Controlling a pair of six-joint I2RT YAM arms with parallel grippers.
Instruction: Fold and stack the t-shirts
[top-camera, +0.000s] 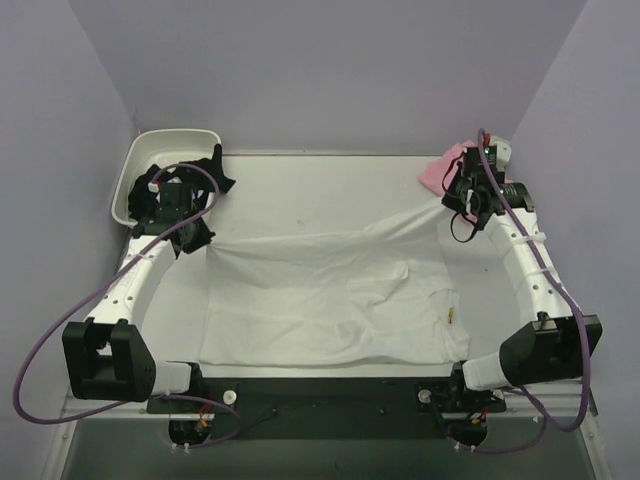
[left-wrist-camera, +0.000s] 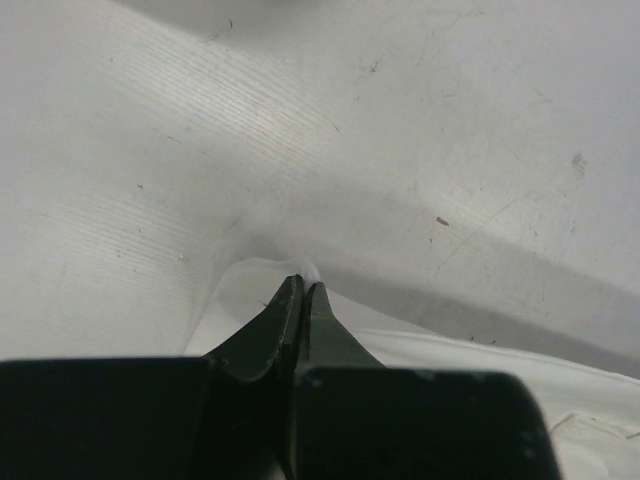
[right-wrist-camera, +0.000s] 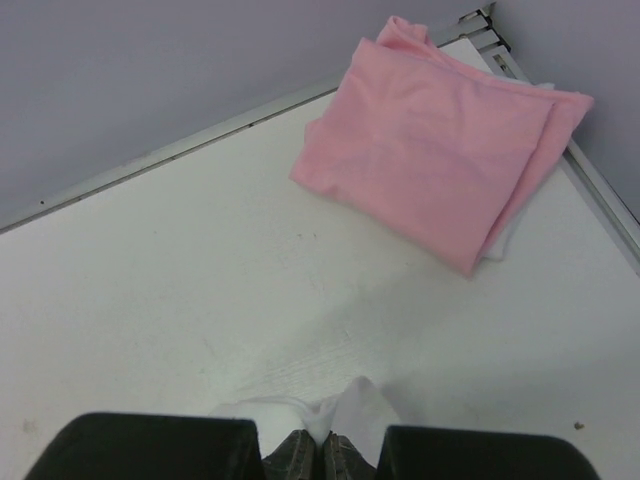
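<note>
Left gripper (left-wrist-camera: 303, 290): the jaws were shut tight with no gap showing between them, and a small fold of white cloth was pinched at the tips. In the overhead view this grip sat at the far-left corner of the white t-shirt (top-camera: 320, 300), just near of the tub (top-camera: 180, 133) in the far-left corner of the table (top-camera: 300, 190).

Right gripper (right-wrist-camera: 322, 442): the jaws were drawn together at the bottom of the wrist view, with a bunch of white cloth pushed up between and just beyond the tips. The overhead view placed this grip at the far-right corner of the same garment, where the fabric was pulled out into a narrow point toward the gripper.

White t-shirt: it lay spread over the middle and near part of the table, mostly flat, with a creased ridge running across its centre. Its near edge lay along the near edge of the table, between the two arm bases. A small yellow mark (top-camera: 450, 315) showed close to its right edge; what it was could not be made out. No print was discernible on the upper face.

Pink t-shirt (right-wrist-camera: 440, 160): it was folded into a compact pad in the far-right corner of the table, well clear of the white garment. A white layer showed under its near-right edge; its nature could not be told.
</note>
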